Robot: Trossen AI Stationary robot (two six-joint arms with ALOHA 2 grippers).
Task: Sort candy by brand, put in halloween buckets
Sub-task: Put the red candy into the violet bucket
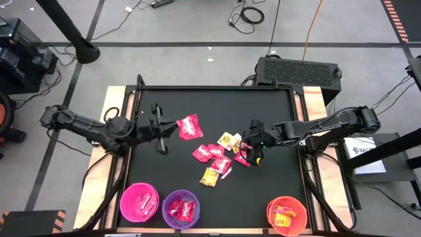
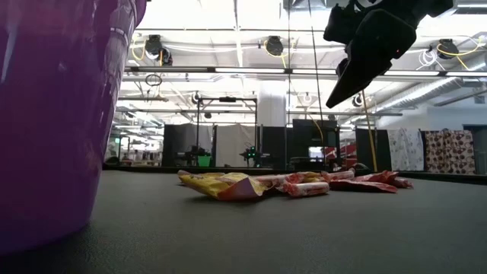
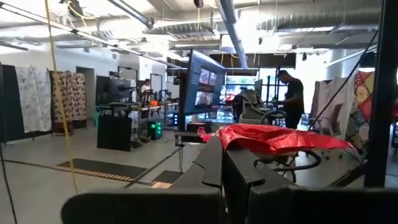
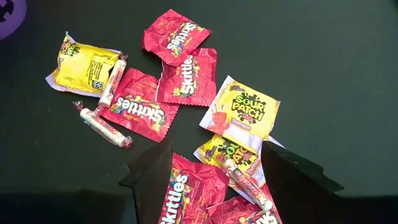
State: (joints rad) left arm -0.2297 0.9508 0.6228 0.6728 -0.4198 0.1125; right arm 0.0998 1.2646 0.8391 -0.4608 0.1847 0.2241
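Note:
My left gripper point(image 1: 170, 128) is held above the table's left half, shut on a red candy packet point(image 1: 190, 126). My right gripper point(image 4: 216, 149) hangs open above the candy pile point(image 1: 220, 157) at mid-table and touches nothing. Under it lie red Skittles packets point(image 4: 186, 78), yellow Sour Patch packets point(image 4: 244, 111) and pale wrapped rolls point(image 4: 102, 124), all flat on the black tabletop. The halloween buckets stand along the near edge: pink point(image 1: 139, 202), purple point(image 1: 181, 209) and orange point(image 1: 287, 216), each with candy inside. My left gripper pinches the red packet by one edge point(image 3: 231, 142) between its two fingers point(image 3: 214, 163). The fingers come nearly level from the table's left, tipped slightly upward. The packet sticks out past the fingertips, lying roughly flat and lifted clear of the table.
The purple bucket's wall point(image 2: 53, 114) fills the low view's left side, and my right gripper point(image 2: 358, 68) hangs at its top. The black tabletop point(image 1: 276, 112) is bare toward the far edge. A person stands in the room beyond the table point(image 3: 291, 93).

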